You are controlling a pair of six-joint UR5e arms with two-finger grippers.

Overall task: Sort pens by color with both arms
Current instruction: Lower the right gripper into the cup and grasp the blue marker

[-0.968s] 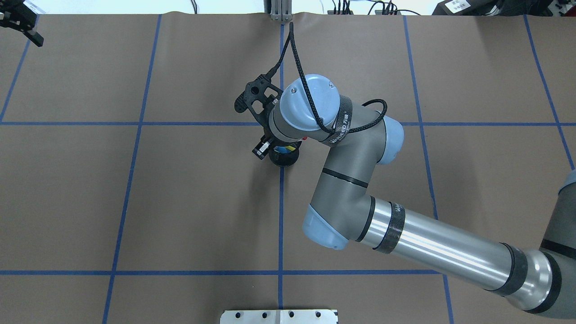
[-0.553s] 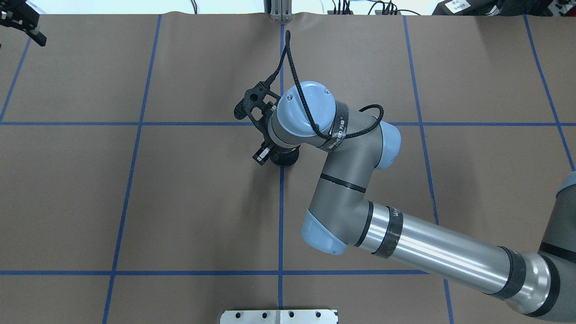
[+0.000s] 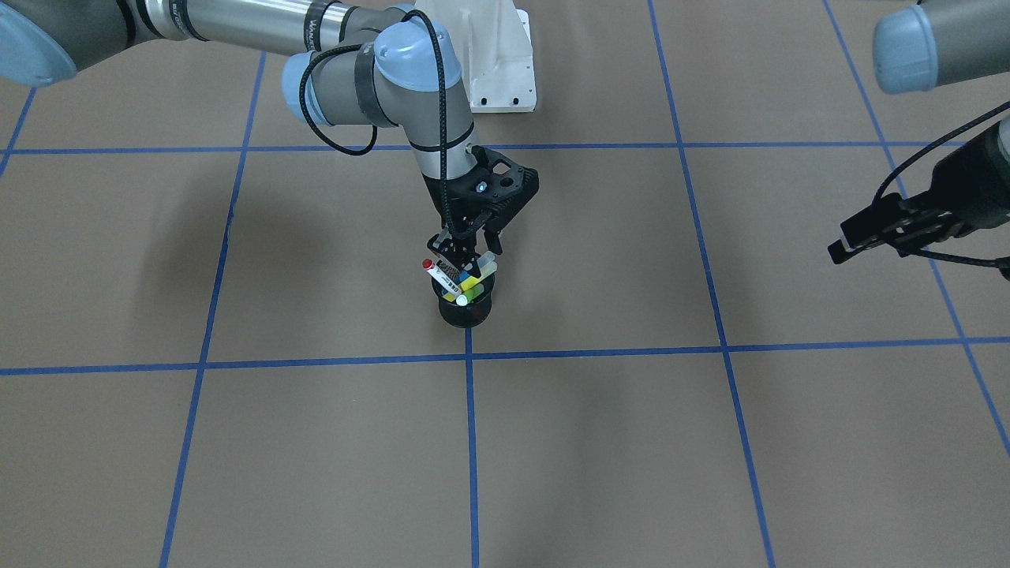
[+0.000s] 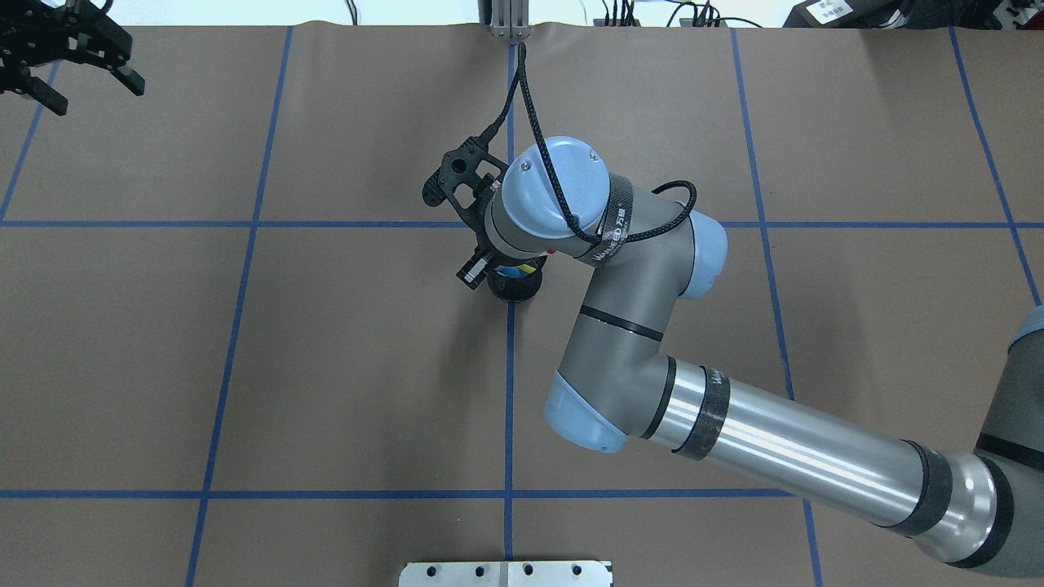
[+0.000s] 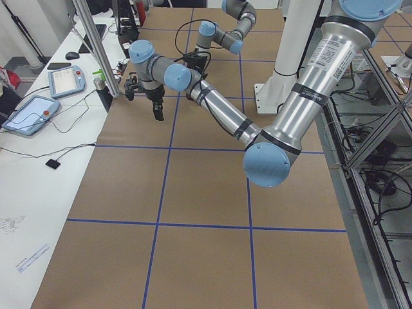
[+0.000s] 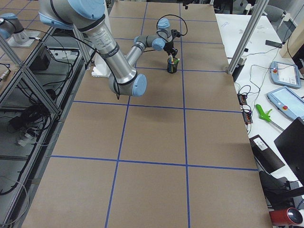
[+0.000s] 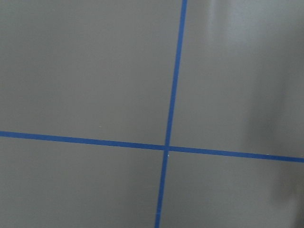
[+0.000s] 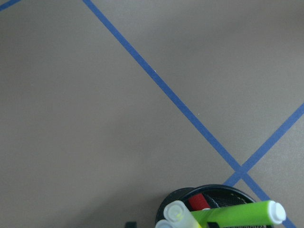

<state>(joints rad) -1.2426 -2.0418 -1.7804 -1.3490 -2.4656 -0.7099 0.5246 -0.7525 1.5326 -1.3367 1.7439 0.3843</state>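
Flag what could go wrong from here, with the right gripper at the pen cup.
1. The pens lean crossed and bunched in the cup; the right gripper could pinch two colours or drag a neighbour out.
2. The cup stands free on the table; pulling a leaning pen may tip it.
3. In the overhead view the right arm covers most of the cup, so the grasp is hard to verify there.

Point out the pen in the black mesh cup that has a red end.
The white-barrelled pen, leaning from the black mesh cup toward the front view's left; the blue pen and yellow pen have translucent caps.
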